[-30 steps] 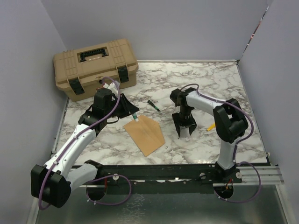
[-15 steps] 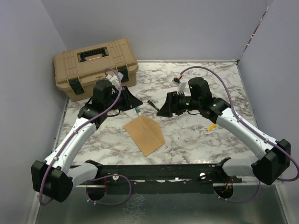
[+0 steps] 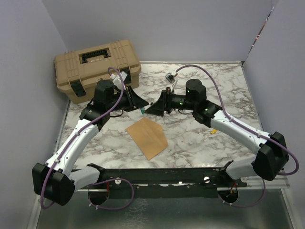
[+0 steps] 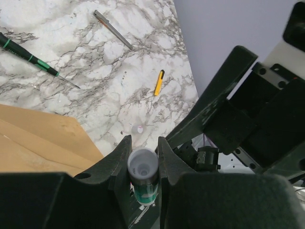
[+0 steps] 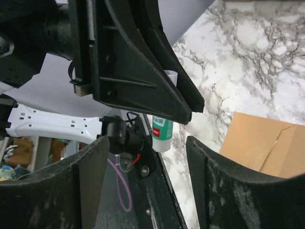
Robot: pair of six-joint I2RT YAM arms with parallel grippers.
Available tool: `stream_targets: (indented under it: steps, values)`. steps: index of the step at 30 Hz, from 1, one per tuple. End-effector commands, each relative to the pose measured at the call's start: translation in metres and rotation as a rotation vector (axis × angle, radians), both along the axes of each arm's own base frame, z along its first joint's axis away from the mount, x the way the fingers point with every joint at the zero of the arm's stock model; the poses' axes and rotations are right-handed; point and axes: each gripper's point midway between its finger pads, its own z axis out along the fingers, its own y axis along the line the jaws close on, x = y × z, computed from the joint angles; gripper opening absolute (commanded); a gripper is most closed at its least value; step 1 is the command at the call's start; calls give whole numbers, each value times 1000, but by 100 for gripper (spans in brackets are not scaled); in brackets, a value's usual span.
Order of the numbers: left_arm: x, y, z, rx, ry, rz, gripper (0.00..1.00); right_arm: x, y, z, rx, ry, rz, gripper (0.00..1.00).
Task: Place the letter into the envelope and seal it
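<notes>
The brown envelope (image 3: 147,137) lies flat on the marble table, near the middle front; its edge also shows as the envelope (image 4: 33,138) and the envelope (image 5: 257,143). The letter is out of view. My left gripper (image 3: 139,104) hovers above the envelope's far corner, shut on a glue stick (image 4: 143,172) with a green label and a white end. The right gripper (image 3: 153,109) faces it from the right, open. In the right wrist view the glue stick (image 5: 162,133) hangs just beyond the right gripper (image 5: 147,162), between its spread fingers but apart from them.
A tan toolbox (image 3: 95,67) stands at the back left. On the marble behind and to the right of the envelope lie a green-handled screwdriver (image 4: 33,59), a silver pen (image 4: 113,29), a small yellow item (image 4: 158,82) and a tiny white cap (image 4: 138,129).
The right arm swung left from the table's right middle, turned to face the left gripper, and its jaws spread wider. The left gripper rose slightly with the glue stick.
</notes>
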Motion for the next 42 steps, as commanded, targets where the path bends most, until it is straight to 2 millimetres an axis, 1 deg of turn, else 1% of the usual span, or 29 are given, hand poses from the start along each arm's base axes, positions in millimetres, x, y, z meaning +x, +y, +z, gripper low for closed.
stream_targets:
  steps: [1,6,8,13,15,17,18,20,22,24,27,28,29,30,32,33,34,38,39,40,41,42]
  values:
    - [-2,-4,32,-74,-52,-14,0,-5,10,10,35,-5,47,68]
    - [-4,-5,34,-108,-39,-7,0,-6,13,1,24,13,45,67]
    - [-4,-5,35,-119,-37,-3,0,-8,17,0,30,25,62,64]
    - [-5,-4,41,-142,-44,13,0,-8,26,-3,37,52,75,54]
    - [-5,-4,42,-147,-46,13,0,-6,27,-4,49,59,61,47]
    - [-7,-4,42,-152,-45,11,0,-5,27,1,74,49,53,39]
    - [-7,-4,42,-153,-45,11,3,-4,26,5,86,44,43,34]
    - [-8,-4,43,-158,-43,9,12,-2,26,11,102,30,23,24]
    - [-9,-4,44,-161,-44,8,23,0,25,16,121,19,7,16]
    - [-9,-4,46,-166,-50,14,40,2,24,23,148,17,-12,13]
    - [-8,-2,51,-182,-70,29,61,5,22,33,200,34,-47,12]
    - [-6,-1,52,-187,-78,39,65,5,21,35,220,44,-56,11]
    - [-7,-1,53,-195,-88,40,66,5,21,38,240,50,-59,11]
    - [-7,-1,54,-202,-100,39,66,3,21,41,257,48,-52,11]
    - [-7,1,48,-199,-110,50,61,0,22,43,269,38,-23,11]
    - [-9,2,43,-197,-100,57,56,-1,23,42,263,40,-15,11]
    - [-9,2,46,-213,-121,57,48,-2,23,41,259,40,-12,11]
    - [-14,2,49,-250,-147,45,28,-3,22,38,261,50,-11,12]
    - [-14,1,50,-257,-158,40,19,-3,22,37,259,54,-9,13]
    - [-15,1,51,-260,-169,38,9,-4,23,36,251,59,-6,15]
    - [-15,1,51,-258,-179,37,0,-4,23,34,240,63,-6,19]
    - [-14,2,51,-249,-195,36,0,-4,22,32,224,56,-7,28]
